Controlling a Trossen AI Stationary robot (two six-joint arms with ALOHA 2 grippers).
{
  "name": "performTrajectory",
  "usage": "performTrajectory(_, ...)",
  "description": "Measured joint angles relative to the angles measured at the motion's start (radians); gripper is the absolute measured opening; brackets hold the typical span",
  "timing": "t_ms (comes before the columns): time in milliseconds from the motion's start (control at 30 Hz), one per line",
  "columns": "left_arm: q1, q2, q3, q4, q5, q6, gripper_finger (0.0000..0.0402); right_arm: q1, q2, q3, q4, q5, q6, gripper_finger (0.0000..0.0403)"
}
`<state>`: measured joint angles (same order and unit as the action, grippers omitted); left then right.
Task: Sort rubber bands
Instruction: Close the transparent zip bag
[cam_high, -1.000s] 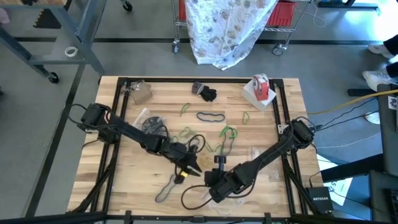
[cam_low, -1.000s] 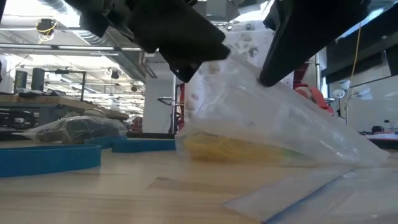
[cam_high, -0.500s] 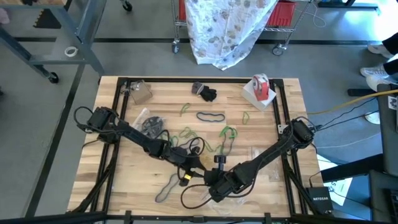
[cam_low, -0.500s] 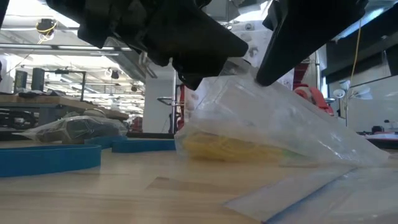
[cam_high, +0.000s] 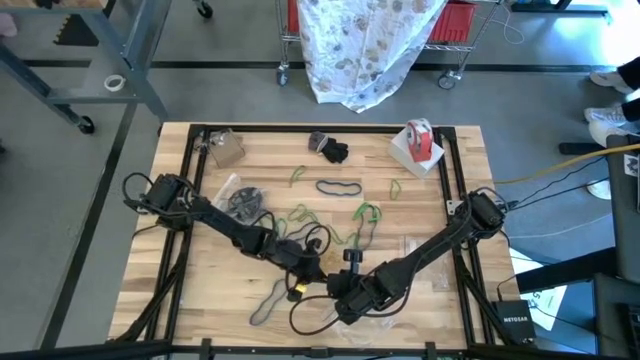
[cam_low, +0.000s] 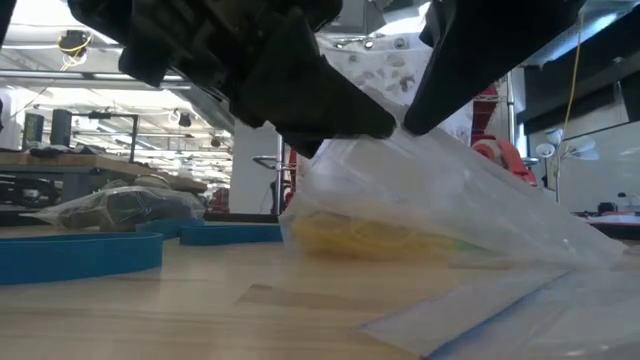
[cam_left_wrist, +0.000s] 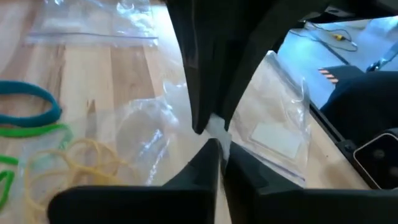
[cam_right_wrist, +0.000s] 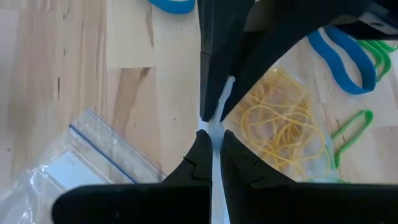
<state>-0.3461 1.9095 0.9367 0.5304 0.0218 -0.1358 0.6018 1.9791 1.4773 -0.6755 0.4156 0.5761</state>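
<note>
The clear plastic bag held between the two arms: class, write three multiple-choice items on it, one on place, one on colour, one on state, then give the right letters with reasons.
1. Where is the clear plastic bag?
A. near the table's front edge
B. beside the tape roll at the back
C. on the floor

2. What colour are the rubber bands inside it?
A. black
B. yellow-tan
C. red

3. How does the left gripper stand?
A. wide open above the bag
B. shut on the bag's edge
C. resting far from the bag

Answers:
1 A: the high view shows both arms meeting near the front edge.
2 B: the right wrist view shows yellow-tan loops through the plastic.
3 B: the left wrist view shows its fingers closed on the plastic, opposite the right gripper, also shut on the bag.
</note>
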Motion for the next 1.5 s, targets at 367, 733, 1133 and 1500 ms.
performTrajectory(367, -0.001, -0.034, 0.0, -0.006, -0.029, 0.013, 0.0, 0.005, -0.063, 0.0, -0.036, -0.006, 0.121, 0.008)
performTrajectory(733, -0.002, -0.102, 0.0, -0.029, -0.028, 0.038, 0.0, 0.065, -0.102, 0.002, -0.024, 0.218, 0.133, 0.0133)
performTrajectory(1133, -0.003, -0.125, 0.0, -0.025, -0.027, 0.05, 0.0, 0.03, -0.103, 0.002, 0.03, 0.182, 0.048, 0.0078)
performTrajectory(1500, -0.003, -0.132, 0.0, -0.031, -0.039, 0.064, 0.0, 0.026, -0.105, 0.002, 0.013, 0.116, 0.06, 0.0021)
